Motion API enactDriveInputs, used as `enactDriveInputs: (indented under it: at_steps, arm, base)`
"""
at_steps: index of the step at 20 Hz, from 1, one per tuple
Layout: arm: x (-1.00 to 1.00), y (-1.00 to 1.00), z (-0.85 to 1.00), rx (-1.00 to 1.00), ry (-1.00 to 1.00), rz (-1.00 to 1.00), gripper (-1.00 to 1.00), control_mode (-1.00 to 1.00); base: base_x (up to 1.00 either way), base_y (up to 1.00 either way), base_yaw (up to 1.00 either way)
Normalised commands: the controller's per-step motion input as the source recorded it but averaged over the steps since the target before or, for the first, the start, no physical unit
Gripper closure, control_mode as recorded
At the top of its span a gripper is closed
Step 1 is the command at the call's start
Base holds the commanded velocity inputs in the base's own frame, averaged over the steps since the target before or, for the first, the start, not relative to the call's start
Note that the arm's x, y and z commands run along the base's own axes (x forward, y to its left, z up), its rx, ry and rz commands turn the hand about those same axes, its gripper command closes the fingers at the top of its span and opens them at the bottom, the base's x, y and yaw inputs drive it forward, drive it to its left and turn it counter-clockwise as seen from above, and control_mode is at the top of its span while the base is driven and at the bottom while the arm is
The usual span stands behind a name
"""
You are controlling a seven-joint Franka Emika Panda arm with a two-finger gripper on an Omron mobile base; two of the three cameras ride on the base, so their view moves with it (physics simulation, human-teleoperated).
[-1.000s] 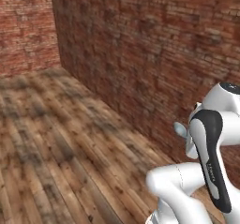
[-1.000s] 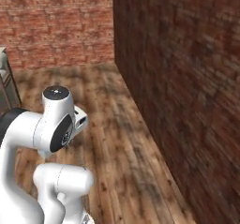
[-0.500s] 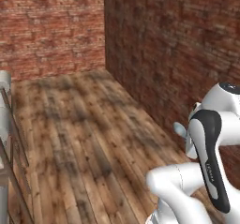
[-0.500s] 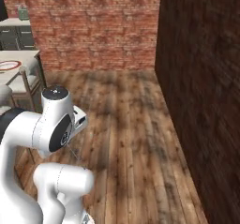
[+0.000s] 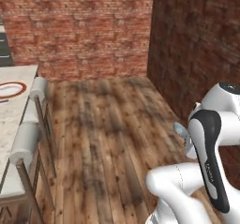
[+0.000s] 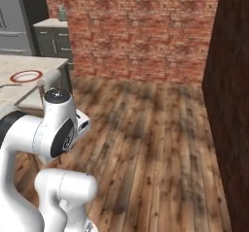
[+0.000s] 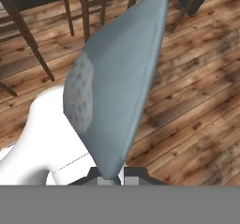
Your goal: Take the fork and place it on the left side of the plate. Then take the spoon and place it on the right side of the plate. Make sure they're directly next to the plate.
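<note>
— One utensil is in hand: the gripper (image 7: pixel 114 177) is clamped tight on the spoon (image 7: pixel 115 85), whose pale blue bowl rears up close in front of the hand camera. From the left base camera a bit of that bowl peeks out beside the arm.

— And the plate?

— Off to the left on the pale surface (image 5: pixel 10 120); the plate (image 5: pixel 11 90) with its red rim sits well apart from the arm (small and far in the right base camera too). A thin dark line lies just beside it there, possibly the fork, but too small to tell.

— So how would you do this step well?

— I'd judge the carry needs the base brought square to the surface first, then the spoon lowered flat on the plate's right side, handle roughly parallel to the rim's edge, close enough to count as directly next to it without riding up on the rim. Let go only once the bowl rests on the surface.

— Anything in the way?

— Two stools (image 5: pixel 27 142) with pale cushioned seats are tucked along the surface's near edge, and dark chair legs (image 7: pixel 83 5) stand over the wooden floor (image 5: pixel 110 138) in the hand camera. The arm has to reach over those seats. Dark brick wall (image 5: pixel 197 45) on the right is near, so a wide swing that way looks risky.
</note>
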Motion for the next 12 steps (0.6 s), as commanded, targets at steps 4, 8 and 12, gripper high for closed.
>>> enactDriveInputs:
  at_steps: [4, 8, 12]
  arm:
    - [0.00, 0.00, 0.00, 0.00, 0.00, 0.00, 1.00, 1.00]
    - [0.00, 0.00, 0.00, 0.00, 0.00, 0.00, 1.00, 1.00]
    - [0.00, 0.00, 0.00, 0.00, 0.00, 0.00, 1.00, 1.00]
  base:
    - [1.00, -0.14, 0.32]
    - [1.00, -0.26, 0.28]
    - [1.00, -0.17, 0.24]
